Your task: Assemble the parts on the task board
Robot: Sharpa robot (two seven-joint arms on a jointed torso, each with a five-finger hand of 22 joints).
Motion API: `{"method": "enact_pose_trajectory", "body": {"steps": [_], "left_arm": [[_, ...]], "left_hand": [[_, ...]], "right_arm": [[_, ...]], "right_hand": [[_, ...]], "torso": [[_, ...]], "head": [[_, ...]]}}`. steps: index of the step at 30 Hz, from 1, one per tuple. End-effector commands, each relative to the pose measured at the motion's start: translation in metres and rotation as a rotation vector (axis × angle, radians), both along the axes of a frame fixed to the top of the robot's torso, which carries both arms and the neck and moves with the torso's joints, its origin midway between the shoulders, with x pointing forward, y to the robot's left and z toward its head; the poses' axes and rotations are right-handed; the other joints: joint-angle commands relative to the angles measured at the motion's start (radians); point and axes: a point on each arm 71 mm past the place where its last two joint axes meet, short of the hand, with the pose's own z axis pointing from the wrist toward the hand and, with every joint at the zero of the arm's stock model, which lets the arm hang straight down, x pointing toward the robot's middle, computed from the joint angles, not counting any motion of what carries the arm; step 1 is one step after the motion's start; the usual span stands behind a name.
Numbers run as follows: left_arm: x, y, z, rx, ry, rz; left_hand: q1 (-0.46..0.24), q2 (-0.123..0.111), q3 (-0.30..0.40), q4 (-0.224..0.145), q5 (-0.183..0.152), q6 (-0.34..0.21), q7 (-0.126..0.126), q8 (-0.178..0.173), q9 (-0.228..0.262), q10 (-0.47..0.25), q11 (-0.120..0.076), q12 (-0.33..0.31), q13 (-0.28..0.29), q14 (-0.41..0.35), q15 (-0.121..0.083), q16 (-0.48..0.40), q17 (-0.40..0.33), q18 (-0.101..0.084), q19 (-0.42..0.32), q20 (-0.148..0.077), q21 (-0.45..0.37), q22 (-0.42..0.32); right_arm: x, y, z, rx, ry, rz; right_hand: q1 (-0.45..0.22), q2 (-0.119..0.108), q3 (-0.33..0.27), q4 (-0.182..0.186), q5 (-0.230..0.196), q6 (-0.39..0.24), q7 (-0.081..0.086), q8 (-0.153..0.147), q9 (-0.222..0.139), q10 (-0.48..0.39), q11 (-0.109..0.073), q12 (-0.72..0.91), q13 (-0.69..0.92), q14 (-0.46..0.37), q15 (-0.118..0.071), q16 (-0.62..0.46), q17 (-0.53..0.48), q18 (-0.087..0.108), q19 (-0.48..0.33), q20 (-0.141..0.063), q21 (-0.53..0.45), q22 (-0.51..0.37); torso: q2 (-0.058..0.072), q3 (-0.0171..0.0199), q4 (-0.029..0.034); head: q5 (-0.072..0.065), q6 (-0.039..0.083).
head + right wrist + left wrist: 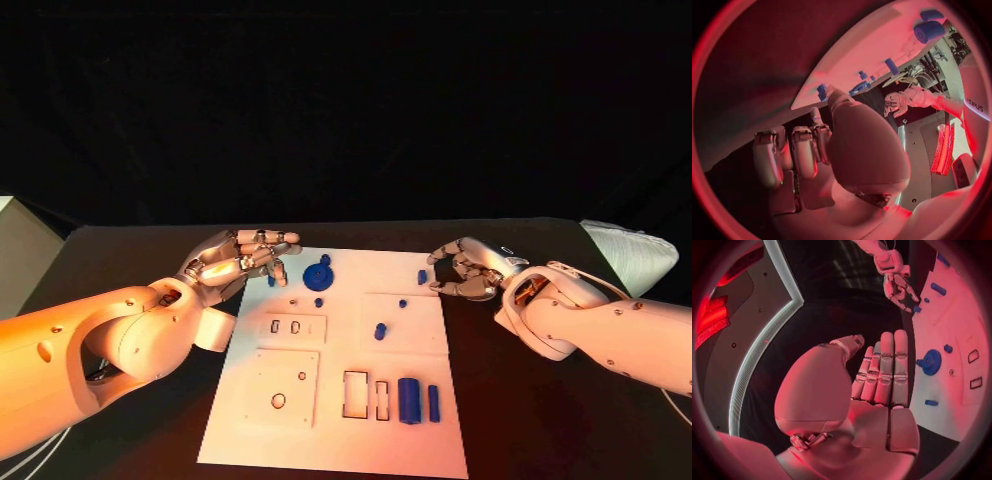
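Observation:
The white task board [346,420] lies in the middle of the table. On its far part are a round blue disc [319,275] and several small blue pieces, among them one [423,277] by the far right edge. A thick blue cylinder [410,400] and a slim blue bar [433,402] lie near the front. My left hand [238,260] hovers at the board's far left corner, its fingers [882,370] stretched out and holding nothing. My right hand [464,268] is at the far right edge with fingers [792,152] curled in and nothing in them; its thumb tip is close to a small blue piece [822,91].
The board has rectangular slots [355,394] near the front and raised plates with holes [289,327] on its left half. A pale box [22,255] stands at the table's left edge and a white bundle [635,250] at the far right.

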Motion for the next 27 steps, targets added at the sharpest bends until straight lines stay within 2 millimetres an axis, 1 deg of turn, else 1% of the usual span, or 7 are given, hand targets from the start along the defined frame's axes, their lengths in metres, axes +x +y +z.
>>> {"method": "enact_pose_trajectory", "body": {"steps": [1,8,12,15,19,21,27], "left_arm": [[-0.001,-0.003,0.001,-0.011,-0.008,-0.022],[-0.001,-0.002,0.001,-0.010,-0.008,-0.020],[-0.001,-0.002,0.001,-0.010,-0.007,-0.021],[-0.001,-0.002,0.001,-0.010,-0.007,-0.021],[-0.001,-0.002,0.001,-0.009,-0.007,-0.021],[-0.001,-0.002,0.001,-0.009,-0.007,-0.021],[0.000,-0.001,0.001,-0.009,-0.007,-0.020]], "left_hand": [[-0.007,0.002,0.004,0.000,-0.003,-0.007,0.009,-0.005,0.001,-0.008,0.002,0.001,0.002,-0.006,-0.002,0.005,-0.002,0.007,-0.004,0.001,0.004,0.001],[-0.007,0.002,0.004,0.000,-0.003,-0.007,0.009,-0.005,0.001,-0.008,0.002,0.001,0.002,-0.006,-0.002,0.005,-0.002,0.007,-0.004,0.001,0.004,0.001],[-0.007,0.002,0.004,0.000,-0.003,-0.007,0.009,-0.005,0.001,-0.008,0.002,0.001,0.002,-0.006,-0.002,0.005,-0.002,0.007,-0.004,0.001,0.004,0.001],[-0.007,0.002,0.004,0.000,-0.003,-0.007,0.009,-0.005,0.001,-0.008,0.002,0.001,0.002,-0.006,-0.002,0.005,-0.002,0.007,-0.004,0.001,0.004,0.001],[-0.007,0.002,0.004,0.000,-0.003,-0.007,0.009,-0.005,0.001,-0.008,0.002,0.001,0.002,-0.006,-0.002,0.005,-0.002,0.007,-0.004,0.001,0.004,0.001],[-0.007,0.002,0.004,0.000,-0.003,-0.007,0.009,-0.005,0.001,-0.008,0.002,0.001,0.002,-0.006,-0.002,0.005,-0.002,0.007,-0.004,0.001,0.004,0.001],[-0.007,0.002,0.004,0.000,-0.003,-0.007,0.009,-0.005,0.001,-0.008,0.002,0.001,0.002,-0.006,-0.002,0.005,-0.002,0.007,-0.004,0.001,0.004,0.001]], "right_arm": [[0.002,0.003,-0.003,-0.004,0.011,0.005],[0.005,0.008,-0.008,-0.002,0.018,0.005],[0.005,0.011,-0.010,0.000,0.025,0.012],[0.005,0.015,-0.012,0.001,0.030,0.018],[0.006,0.017,-0.014,0.002,0.034,0.020],[0.006,0.017,-0.014,0.002,0.034,0.019],[0.007,0.017,-0.015,0.002,0.033,0.014]], "right_hand": [[0.014,0.002,0.004,0.004,0.007,0.014,-0.001,0.004,0.001,0.005,-0.002,0.007,0.151,0.093,0.005,0.001,0.213,-0.014,0.105,0.008,0.005,0.263],[0.017,0.009,0.013,0.008,0.013,0.031,-0.004,0.013,0.003,0.009,-0.004,0.011,0.154,0.093,0.002,0.002,0.214,-0.014,0.105,0.006,0.005,0.263],[0.017,0.010,0.017,0.009,0.014,0.039,-0.006,0.017,0.005,0.011,-0.006,0.013,0.156,0.093,0.001,0.002,0.214,-0.014,0.105,0.005,0.005,0.263],[0.017,0.011,0.020,0.010,0.015,0.047,-0.008,0.021,0.006,0.012,-0.008,0.014,0.158,0.093,0.000,0.002,0.214,-0.014,0.105,0.004,0.005,0.263],[0.018,0.013,0.029,0.012,0.016,0.065,-0.012,0.032,0.008,0.016,-0.012,0.017,0.161,0.093,-0.004,0.002,0.215,-0.014,0.105,0.001,0.005,0.263],[0.018,0.014,0.033,0.012,0.017,0.071,-0.015,0.035,0.009,0.017,-0.014,0.018,0.162,0.093,-0.005,0.002,0.215,-0.014,0.105,0.000,0.005,0.263],[0.020,0.017,0.047,0.012,0.020,0.089,-0.022,0.048,0.012,0.021,-0.020,0.021,0.165,0.093,-0.011,0.002,0.215,-0.014,0.105,-0.005,0.005,0.263]], "torso": [[-0.001,-0.0005,0.0007],[0.000,-0.0006,0.0002],[-0.001,-0.0017,-0.0002],[-0.001,-0.0011,-0.0002],[-0.001,-0.0003,-0.0006],[-0.001,-0.0011,-0.0003],[-0.001,-0.0011,-0.0004]], "head": [[0.000,-0.001],[0.003,-0.005],[0.004,-0.007],[0.005,-0.008],[0.005,-0.009],[0.005,-0.010],[0.006,-0.012]]}}
